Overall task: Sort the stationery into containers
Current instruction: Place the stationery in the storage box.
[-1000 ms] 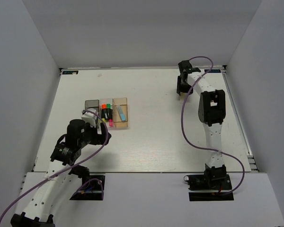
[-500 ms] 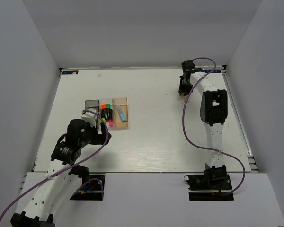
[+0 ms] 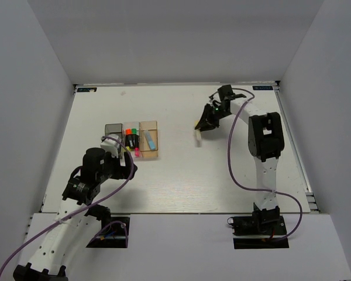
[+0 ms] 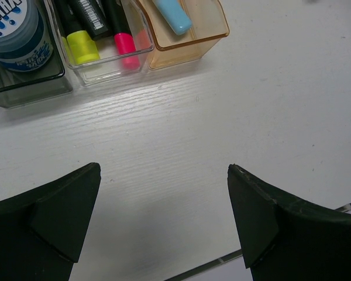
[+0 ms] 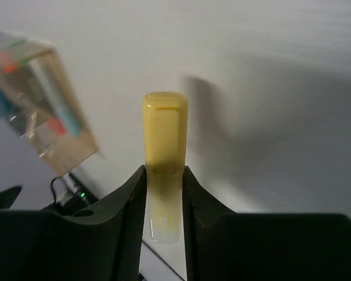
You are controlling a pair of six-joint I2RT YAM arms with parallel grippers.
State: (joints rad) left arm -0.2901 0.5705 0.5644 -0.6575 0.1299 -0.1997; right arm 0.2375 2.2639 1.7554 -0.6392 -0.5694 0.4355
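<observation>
My right end effector [image 5: 164, 178] has swung in from the far right corner of the white table [image 3: 181, 175], pinching the pale yellow short plastic highlighter [image 5: 164, 132] above it. It is still well apart from the amber-brown square plastic box [image 3: 150, 153], so delivery remains. My left end effector [image 4: 164, 216] hangs spread. The lettering on the round blue-white roll [image 4: 14, 29] is cropped and unreadable.

Three boxes [image 4: 105, 70] in a row, roll [image 4: 14, 32] in leftmost (highlighters [image 4: 124, 41] in the others), another highlighter [image 5: 164, 146] well right.
</observation>
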